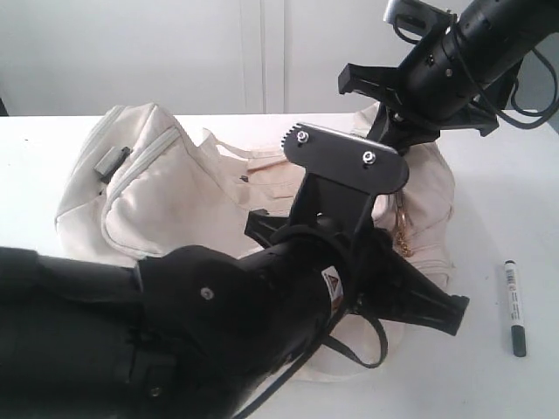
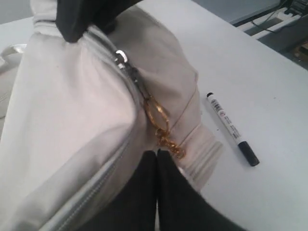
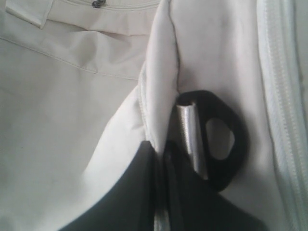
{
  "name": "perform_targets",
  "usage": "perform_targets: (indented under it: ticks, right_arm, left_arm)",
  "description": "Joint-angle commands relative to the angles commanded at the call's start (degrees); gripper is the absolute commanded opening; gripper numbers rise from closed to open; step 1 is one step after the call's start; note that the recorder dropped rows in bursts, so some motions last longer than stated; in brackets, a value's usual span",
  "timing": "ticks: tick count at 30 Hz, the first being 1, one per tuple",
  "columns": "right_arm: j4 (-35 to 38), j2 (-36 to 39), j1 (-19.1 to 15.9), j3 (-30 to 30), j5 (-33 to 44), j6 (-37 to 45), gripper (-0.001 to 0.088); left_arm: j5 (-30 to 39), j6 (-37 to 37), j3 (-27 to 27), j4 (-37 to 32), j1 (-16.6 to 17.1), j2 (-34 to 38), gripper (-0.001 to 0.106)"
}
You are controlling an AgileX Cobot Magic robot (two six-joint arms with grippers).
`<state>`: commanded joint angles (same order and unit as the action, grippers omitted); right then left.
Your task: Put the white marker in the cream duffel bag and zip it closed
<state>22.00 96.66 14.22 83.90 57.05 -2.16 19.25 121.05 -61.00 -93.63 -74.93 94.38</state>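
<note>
The marker (image 1: 515,307) lies on the table (image 1: 507,183) beside the soft, floppy bag (image 1: 175,201), light and smooth, best grabbed mid-barrel, while the right gripper (image 3: 161,149) pinches bag cloth and the left gripper (image 2: 157,153) is closed, maybe touching the gold pull (image 2: 157,114).

1. a robotics lab or test bench, by its look.
2. the left arm (image 1: 175,332) and the right arm (image 1: 472,44), black jointed machines, reach over one white table (image 1: 489,175).
3. plain white wall panels (image 1: 131,52) stand behind it.
4. cables (image 2: 269,21) lie beyond the table's edge.
</note>
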Motion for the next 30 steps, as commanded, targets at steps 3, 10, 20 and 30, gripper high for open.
perform_targets:
  ticks: [3, 10, 20, 30]
  right_arm:
    - [0.00, 0.00, 0.00, 0.00, 0.36, 0.00, 0.0000]
    - [-0.11, 0.00, 0.00, 0.00, 0.49, 0.45, 0.0000]
    - [-0.11, 0.00, 0.00, 0.00, 0.38, 0.46, 0.0000]
    - [-0.11, 0.00, 0.00, 0.00, 0.49, 0.46, 0.0000]
  left_arm:
    - [-2.88, 0.00, -1.84, 0.00, 0.00, 0.24, 0.034]
    - [-1.69, 0.00, -2.61, 0.36, 0.68, 2.11, 0.049]
    - [-2.93, 0.00, -7.27, 2.60, 1.15, 5.65, 0.048]
    - [-9.75, 0.00, -9.46, 7.33, 6.29, 8.17, 0.048]
